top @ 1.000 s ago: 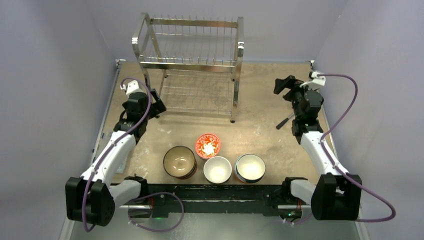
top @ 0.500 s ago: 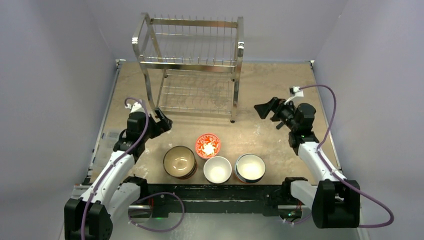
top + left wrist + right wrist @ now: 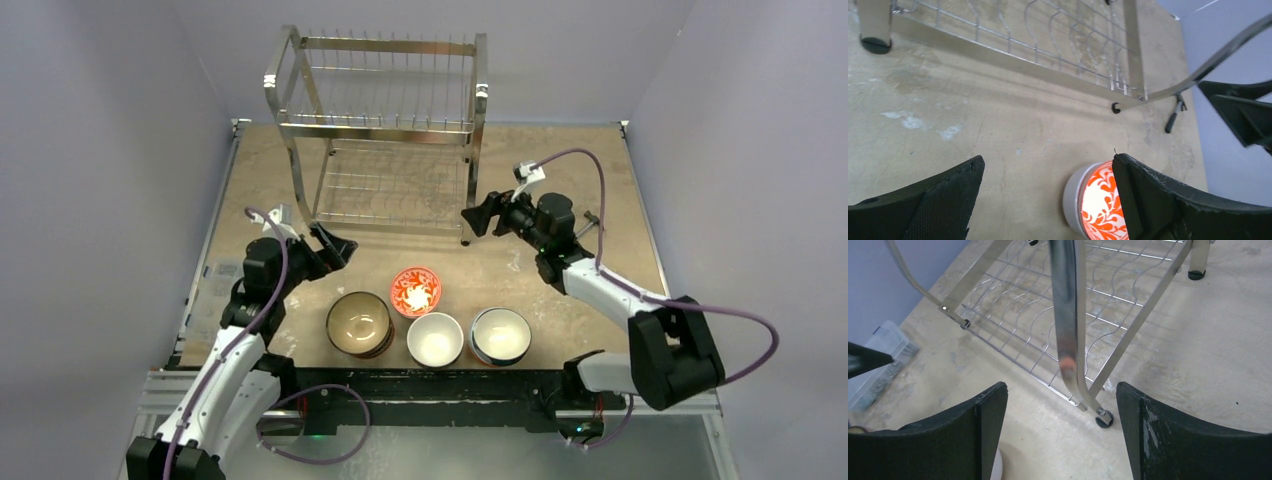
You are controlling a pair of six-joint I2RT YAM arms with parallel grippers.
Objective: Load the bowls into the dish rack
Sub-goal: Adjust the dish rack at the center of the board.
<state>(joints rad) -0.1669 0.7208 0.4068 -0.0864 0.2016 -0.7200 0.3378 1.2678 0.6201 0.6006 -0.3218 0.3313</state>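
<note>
Left fingers (image 3: 923, 205) apart, empty, hover high up, well short of red-patterned bowl (image 3: 1093, 200); right fingers (image 3: 1188, 435) apart, empty, near dish rack (image 3: 380, 132) front leg. Bowls (image 3: 435, 339) sit at near table (image 3: 480, 280) edge, none racked. Best: straddle red bowl's rim, one finger inside, pinch firmly, avoid brown stack (image 3: 358, 323)

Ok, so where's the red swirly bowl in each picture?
Top external: the red patterned bowl sits mid-table, in front of the dish rack and just behind the row of three bowls.
Left wrist: at the bottom edge, right of centre, partly behind a black finger.
Right wrist: its red pattern is not in view.
Shared landmark: the rack's black front-right foot.
</note>
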